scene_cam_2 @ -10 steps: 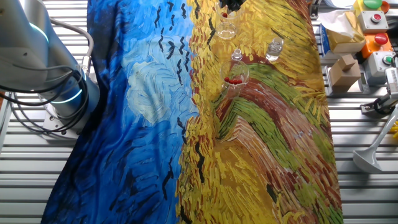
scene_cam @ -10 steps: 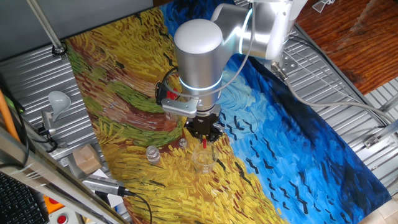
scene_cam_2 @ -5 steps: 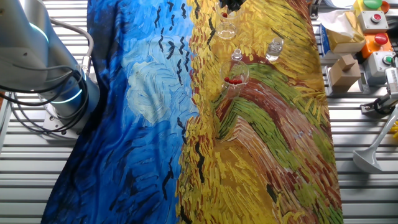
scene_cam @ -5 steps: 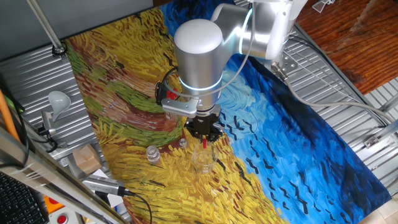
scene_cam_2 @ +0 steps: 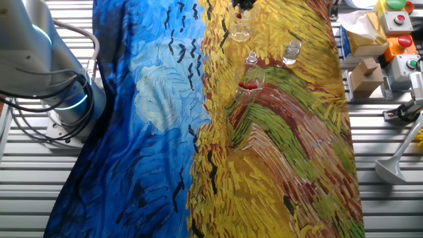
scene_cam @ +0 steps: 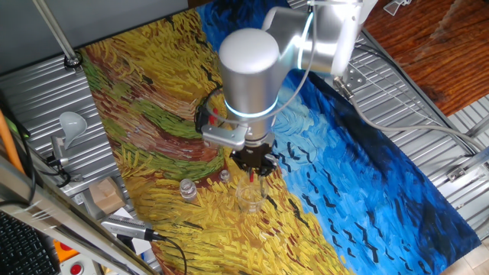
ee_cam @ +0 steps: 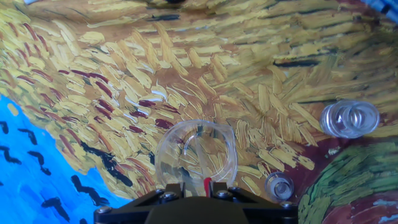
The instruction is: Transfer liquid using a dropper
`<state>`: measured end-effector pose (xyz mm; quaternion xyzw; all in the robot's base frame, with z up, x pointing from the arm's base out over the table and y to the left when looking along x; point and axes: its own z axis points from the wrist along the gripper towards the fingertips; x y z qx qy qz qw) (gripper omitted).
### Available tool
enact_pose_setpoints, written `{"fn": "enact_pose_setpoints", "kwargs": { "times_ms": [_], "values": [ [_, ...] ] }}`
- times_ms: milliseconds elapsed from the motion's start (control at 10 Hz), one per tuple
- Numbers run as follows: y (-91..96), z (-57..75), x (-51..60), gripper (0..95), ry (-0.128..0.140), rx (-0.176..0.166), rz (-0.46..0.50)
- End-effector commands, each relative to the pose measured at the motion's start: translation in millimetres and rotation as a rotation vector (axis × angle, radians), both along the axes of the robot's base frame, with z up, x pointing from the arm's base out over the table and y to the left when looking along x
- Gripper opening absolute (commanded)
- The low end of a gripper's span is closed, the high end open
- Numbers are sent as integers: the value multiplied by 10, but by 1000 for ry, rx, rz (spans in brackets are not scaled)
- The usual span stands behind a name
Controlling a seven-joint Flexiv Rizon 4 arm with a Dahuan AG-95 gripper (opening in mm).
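My gripper (scene_cam: 252, 169) hangs just above a clear glass cup (scene_cam: 250, 197) and has let go of the dropper (scene_cam: 250, 175), whose red bulb shows between the fingers. The hand view looks straight down into the cup (ee_cam: 196, 152); the red bulb (ee_cam: 207, 184) sits against the right finger at the bottom edge, between the gripper (ee_cam: 193, 185) jaws. In the other fixed view only the gripper's tip (scene_cam_2: 244, 6) shows at the top edge, over the cup (scene_cam_2: 241, 31). A second glass (scene_cam_2: 250, 83) holding red-bulbed droppers stands nearer the middle of the cloth.
A small vial (scene_cam: 225, 176) and a larger clear vial (scene_cam: 187, 191) stand to the left of the cup on the painted cloth. Boxes and coloured buttons (scene_cam_2: 396, 30) lie off the cloth edge. The arm's base (scene_cam_2: 46, 73) stands beside the blue side.
The arm and gripper have shifted slightly to the right in the fixed view. The dropper has been let go and stands in the cup; cup and vials have not moved.
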<state>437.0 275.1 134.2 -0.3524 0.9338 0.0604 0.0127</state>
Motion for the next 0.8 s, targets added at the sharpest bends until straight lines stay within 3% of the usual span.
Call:
{"fn": "enact_pose_setpoints", "kwargs": {
  "times_ms": [100, 200, 500, 800],
  "values": [
    [-20, 12, -9, 190, -5, -8, 8],
    [-47, 31, -1, 0, -4, -12, 11],
    [-263, 139, 81, 0, 6, -21, 46],
    [-631, 134, 186, 0, 3, -9, 107]
  ]
}}
